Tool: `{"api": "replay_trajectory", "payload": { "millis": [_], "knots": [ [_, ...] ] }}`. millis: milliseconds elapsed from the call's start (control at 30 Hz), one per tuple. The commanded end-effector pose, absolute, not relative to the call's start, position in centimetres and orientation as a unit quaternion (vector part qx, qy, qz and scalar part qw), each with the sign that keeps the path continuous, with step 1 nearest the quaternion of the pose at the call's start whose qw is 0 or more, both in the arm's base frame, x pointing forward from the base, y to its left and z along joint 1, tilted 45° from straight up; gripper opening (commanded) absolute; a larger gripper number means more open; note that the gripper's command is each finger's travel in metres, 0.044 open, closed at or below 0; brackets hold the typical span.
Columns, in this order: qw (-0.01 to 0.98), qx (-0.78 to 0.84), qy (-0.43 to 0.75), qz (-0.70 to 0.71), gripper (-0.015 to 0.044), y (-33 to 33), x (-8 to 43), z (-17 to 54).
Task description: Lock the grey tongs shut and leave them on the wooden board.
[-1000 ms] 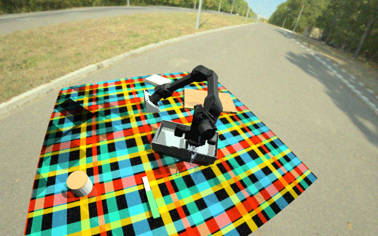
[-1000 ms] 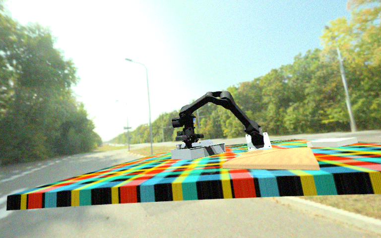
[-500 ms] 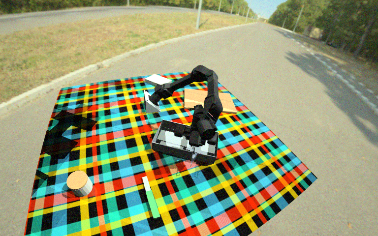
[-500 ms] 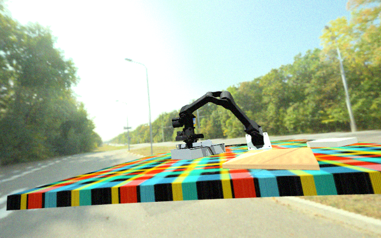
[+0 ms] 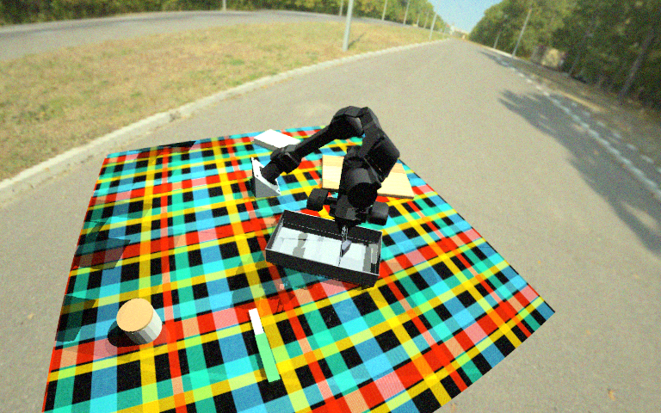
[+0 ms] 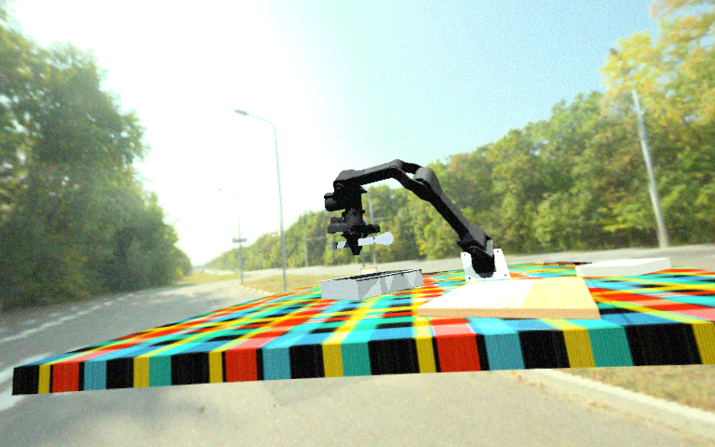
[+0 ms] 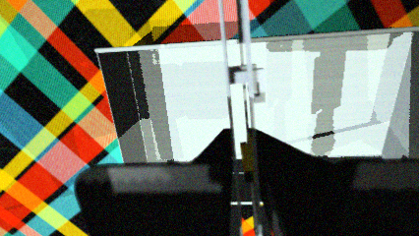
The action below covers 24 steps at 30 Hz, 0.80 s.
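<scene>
My gripper points down and is shut on the grey tongs. The two thin arms of the tongs run nearly parallel and close together between the fingers. In the exterior view the tongs hang about level above the tin, with a wide pale end towards the arm's base. Whether the hinge is locked cannot be seen. The roasting tin is below them, dark outside in the top view and pale inside. The wooden board lies behind the tin, partly hidden by the arm in the top view.
A white slab lies at the back near the arm's base. A pale jar with a wooden lid stands at the front left in the top view. A green and white stick lies in front of the tin. A checked cloth covers the table.
</scene>
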<state>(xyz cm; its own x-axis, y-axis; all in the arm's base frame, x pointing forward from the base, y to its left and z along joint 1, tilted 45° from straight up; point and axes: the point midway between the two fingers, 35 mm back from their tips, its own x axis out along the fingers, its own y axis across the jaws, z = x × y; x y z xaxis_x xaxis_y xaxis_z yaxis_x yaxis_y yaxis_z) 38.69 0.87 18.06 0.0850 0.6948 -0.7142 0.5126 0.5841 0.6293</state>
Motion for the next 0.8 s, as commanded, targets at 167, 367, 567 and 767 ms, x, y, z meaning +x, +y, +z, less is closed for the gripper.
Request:
{"api": "replay_trajectory", "payload": {
  "millis": [167,367,567,767],
  "knots": [
    [0.583,0.445,0.675,0.08,-0.015,0.6,38.5,18.6],
    [0.57,0.459,0.679,0.063,-0.015,2.0,37.9,19.5],
    [0.546,0.487,0.681,0.022,-0.015,4.8,36.3,22.0],
    [0.519,0.516,0.681,-0.017,-0.015,7.3,34.3,24.4]
  ]
}}
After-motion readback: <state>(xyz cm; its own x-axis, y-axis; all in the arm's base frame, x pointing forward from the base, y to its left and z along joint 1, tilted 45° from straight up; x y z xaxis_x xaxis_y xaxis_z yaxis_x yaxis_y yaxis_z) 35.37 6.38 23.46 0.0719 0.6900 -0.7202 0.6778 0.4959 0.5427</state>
